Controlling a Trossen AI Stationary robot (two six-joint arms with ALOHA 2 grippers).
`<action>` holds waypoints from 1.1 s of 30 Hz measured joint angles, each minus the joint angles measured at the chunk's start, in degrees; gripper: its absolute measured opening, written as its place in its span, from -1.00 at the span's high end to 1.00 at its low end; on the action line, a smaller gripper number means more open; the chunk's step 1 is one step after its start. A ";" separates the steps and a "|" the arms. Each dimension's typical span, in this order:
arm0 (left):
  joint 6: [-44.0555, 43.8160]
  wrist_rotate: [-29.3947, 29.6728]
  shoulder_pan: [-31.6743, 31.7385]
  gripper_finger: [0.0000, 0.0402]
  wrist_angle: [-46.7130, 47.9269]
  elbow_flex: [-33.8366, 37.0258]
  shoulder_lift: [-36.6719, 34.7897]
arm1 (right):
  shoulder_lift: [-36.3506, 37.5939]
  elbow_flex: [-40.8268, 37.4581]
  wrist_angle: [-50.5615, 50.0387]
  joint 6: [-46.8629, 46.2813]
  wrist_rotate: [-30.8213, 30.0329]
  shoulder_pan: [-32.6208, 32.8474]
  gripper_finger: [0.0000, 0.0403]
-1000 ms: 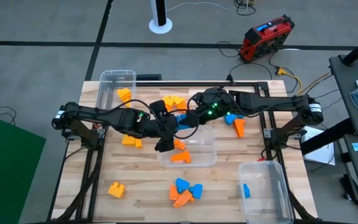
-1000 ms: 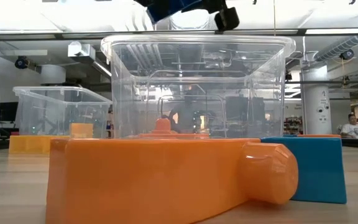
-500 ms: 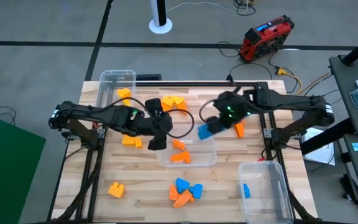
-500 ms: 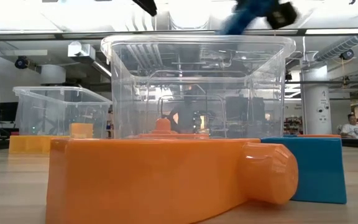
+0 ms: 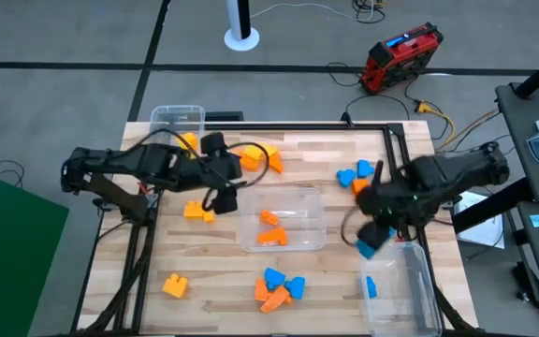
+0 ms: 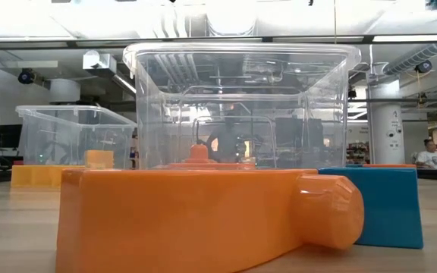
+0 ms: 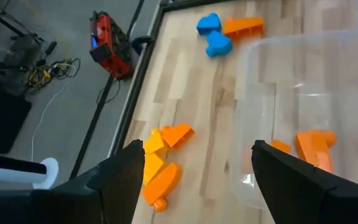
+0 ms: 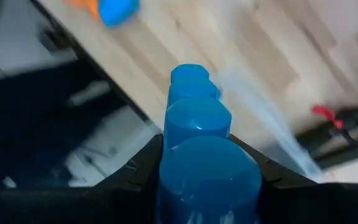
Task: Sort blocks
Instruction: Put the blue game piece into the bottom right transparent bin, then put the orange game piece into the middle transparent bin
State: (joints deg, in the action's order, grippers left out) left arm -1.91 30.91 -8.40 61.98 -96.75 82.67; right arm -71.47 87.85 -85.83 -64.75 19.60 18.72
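Observation:
My right gripper is shut on a blue studded block. It hangs in the air over the far end of the clear bin at the table's near right, which has one blue block inside. My left gripper is open with nothing between its fingers, raised at the left side of the centre bin. That bin holds orange blocks. More blocks lie on the table: an orange pile at the far middle, blue ones at the far right, and a mixed cluster near the front. My right gripper pinches the blue block by its two long sides between its two fingers. The block lies along the fingers and sticks out ahead of them, with its studded face toward the wrist camera. It is lifted clear of the table and of the bin.
A third clear bin stands at the far left with a yellow-orange block in it. Loose yellow blocks lie at the left and near left. In the low view a large orange block lies close in front.
My right gripper has carried the blue block from the far middle of the table toward the right and near edges, stopping over the near-right bin. My left gripper has drawn back from over the centre bin toward the table's left and far edges.

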 joint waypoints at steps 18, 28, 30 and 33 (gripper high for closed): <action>-3.25 -1.25 1.66 -0.34 1.64 0.00 -2.79 | -3.67 -0.07 -1.92 -13.55 -0.50 18.47 -0.34; -8.63 -6.46 2.44 -0.34 4.15 0.01 -2.79 | -2.81 0.13 -1.86 -16.47 -3.63 18.40 -0.32; -9.17 -6.48 2.79 -0.34 4.57 0.00 -2.79 | -2.81 0.58 -1.81 -16.60 -5.80 18.36 -0.24; -9.81 -6.52 3.34 -0.34 5.13 0.00 -2.79 | -2.79 1.55 -1.74 -16.48 -9.46 17.82 -0.11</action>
State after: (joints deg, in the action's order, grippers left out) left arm -11.73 24.39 -5.06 67.11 -96.75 79.88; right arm -74.26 89.41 -87.57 -81.22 10.14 36.54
